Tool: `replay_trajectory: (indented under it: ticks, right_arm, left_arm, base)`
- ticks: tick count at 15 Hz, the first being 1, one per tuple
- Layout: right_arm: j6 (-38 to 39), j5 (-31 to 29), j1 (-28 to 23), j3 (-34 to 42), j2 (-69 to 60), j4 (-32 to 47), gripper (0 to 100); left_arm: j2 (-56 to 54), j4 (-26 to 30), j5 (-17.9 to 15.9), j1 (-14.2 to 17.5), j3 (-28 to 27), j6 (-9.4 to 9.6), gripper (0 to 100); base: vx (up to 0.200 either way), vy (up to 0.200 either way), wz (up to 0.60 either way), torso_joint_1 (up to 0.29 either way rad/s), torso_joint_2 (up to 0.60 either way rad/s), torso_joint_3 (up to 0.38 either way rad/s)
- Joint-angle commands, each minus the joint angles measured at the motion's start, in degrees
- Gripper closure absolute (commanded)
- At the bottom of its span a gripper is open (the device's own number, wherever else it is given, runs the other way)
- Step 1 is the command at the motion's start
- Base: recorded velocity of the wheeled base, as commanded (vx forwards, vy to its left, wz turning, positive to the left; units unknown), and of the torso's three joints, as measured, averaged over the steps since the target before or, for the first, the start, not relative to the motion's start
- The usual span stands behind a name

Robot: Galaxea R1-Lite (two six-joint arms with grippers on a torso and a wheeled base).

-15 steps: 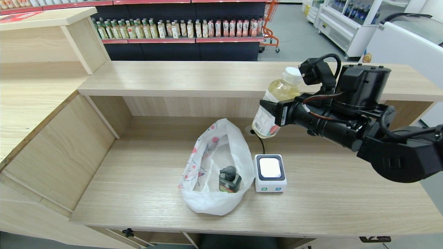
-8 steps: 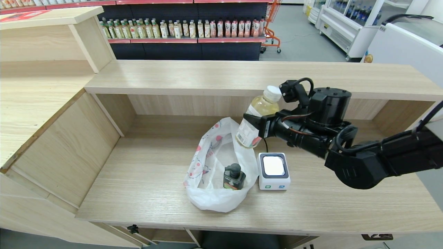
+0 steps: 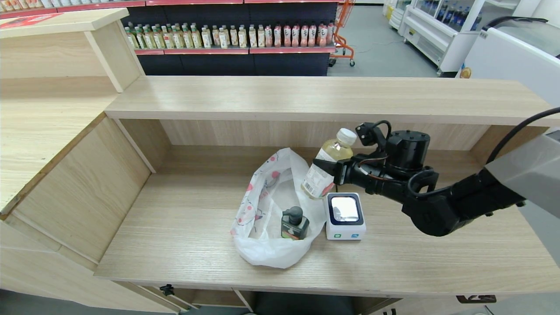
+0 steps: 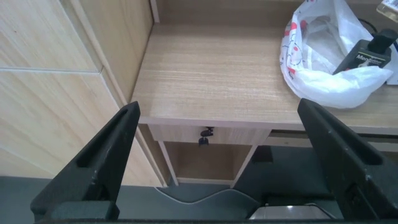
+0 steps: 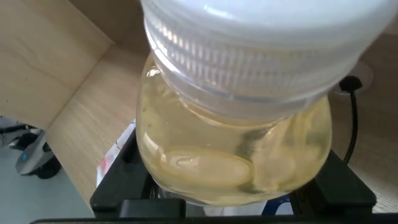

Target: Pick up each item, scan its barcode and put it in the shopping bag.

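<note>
My right gripper (image 3: 329, 169) is clenched round the middle of the clear plastic bottle of pale yellow drink with a white screw cap (image 3: 335, 151). In my right wrist view the bottle (image 5: 236, 155) sits between my two dark fingers with the cap nearest the lens.

The bottle's long axis is tilted. The cap leans up and back toward the counter's rear wall, and the labelled base points down and forward. The base hangs just behind the far left corner of the small white box scanner with a glowing window (image 3: 344, 216), close to the rim of the white plastic shopping bag with red prints (image 3: 258, 253). A dark pump bottle (image 3: 294, 224) already stands in that bag. The scanner window lies below and a little nearer than the base, so I judge the label needs turning onto it.

My left gripper (image 4: 217, 109) hangs released, fingers wide, off the wooden counter's (image 3: 393, 262) near left edge. That leaves my right arm much the nearer.

A second ago I held the bottle high, level with the upper shelf. It has since come down and inward toward the scanner.
</note>
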Motion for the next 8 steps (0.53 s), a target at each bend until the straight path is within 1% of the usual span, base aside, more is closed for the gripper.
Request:
replay_trajectory:
  ticks: [1,2,5,6,8]
  right_arm:
    - [0.59,0.47,-1.28,-2.53,5.16,-1.07,100]
    - [1.73,0.47,-1.55,-3.59,6.57,-1.16,100]
    - [5.16,0.65,-1.28,-10.18,11.05,0.07,100]
    - [5.51,1.18,-1.2,-11.76,12.11,1.83,100]
    - [6.48,4.25,-1.2,-13.78,12.98,3.76,100]
  left_arm:
    - [0.01,-0.02,-0.02,0.0,0.0,0.0,0]
    - [0.01,-0.02,-0.02,0.0,0.0,0.0,0]
    - [0.01,-0.02,-0.02,0.0,0.0,0.0,0]
    - [0.01,-0.02,0.07,0.0,0.0,0.0,0]
    - [0.01,-0.02,-0.02,0.0,0.0,0.0,0]
  base:
    - [0.0,0.0,0.0,0.0,0.0,0.0]
    - [0.0,0.0,0.0,0.0,0.0,0.0]
    - [0.0,0.0,0.0,0.0,0.0,0.0]
    - [0.0,0.0,0.0,0.0,0.0,0.0]
    - [0.0,0.0,0.0,0.0,0.0,0.0]
